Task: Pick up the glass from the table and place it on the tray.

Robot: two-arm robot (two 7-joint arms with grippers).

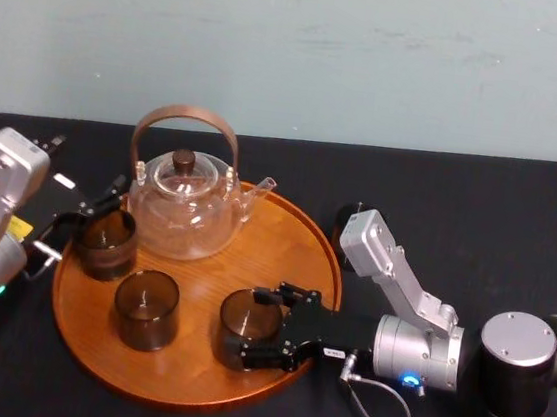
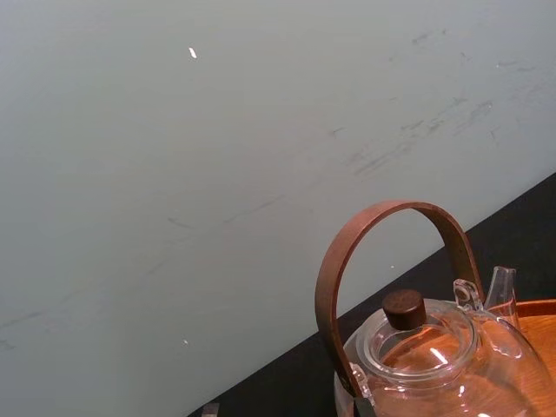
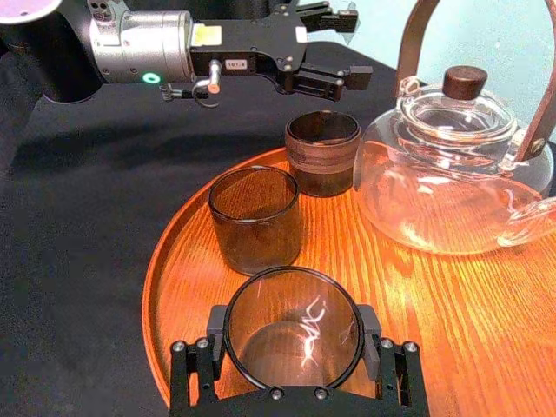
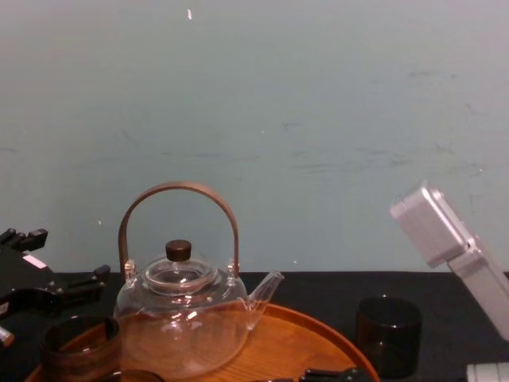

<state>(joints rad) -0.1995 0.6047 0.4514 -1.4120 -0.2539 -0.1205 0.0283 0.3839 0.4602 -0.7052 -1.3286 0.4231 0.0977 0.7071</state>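
The glass (image 1: 249, 318) is a short, straight-walled tumbler of smoky grey-brown see-through glass with no handle. The right wrist view looks down through its open mouth (image 3: 293, 328), and the orange grain of the wood shows through its base. It stands upright on the tray (image 1: 285, 239), a large round orange-brown wooden tray with a low raised rim, in the lower right part of the tray's floor in the head view and close to the near rim. The right gripper (image 1: 253, 326) reaches in from the right of the frame, low over the tray's edge. Its two black fingers (image 3: 372, 334) straddle the glass, one pressed against each side wall, so the gripper is clenched on the glass, which sits deep between them. Two more tumblers of the same dark glass stand on the tray. The middle tumbler (image 1: 145, 308) is just left of the held one and apart from it. The far-left tumbler (image 1: 106, 241) is near the tray's left rim. A clear teapot (image 1: 183, 208) with an arched brown handle and a dark knob on its lid sits at the back of the tray, above the tumblers in the frame. The left gripper (image 1: 106, 204) hangs at the left of the frame, just above and behind the far-left tumbler, with its fingers spread and nothing between them. In the chest view another dark tumbler (image 4: 387, 334) stands on the black desk (image 1: 460, 209), to the right of the tray and off it.
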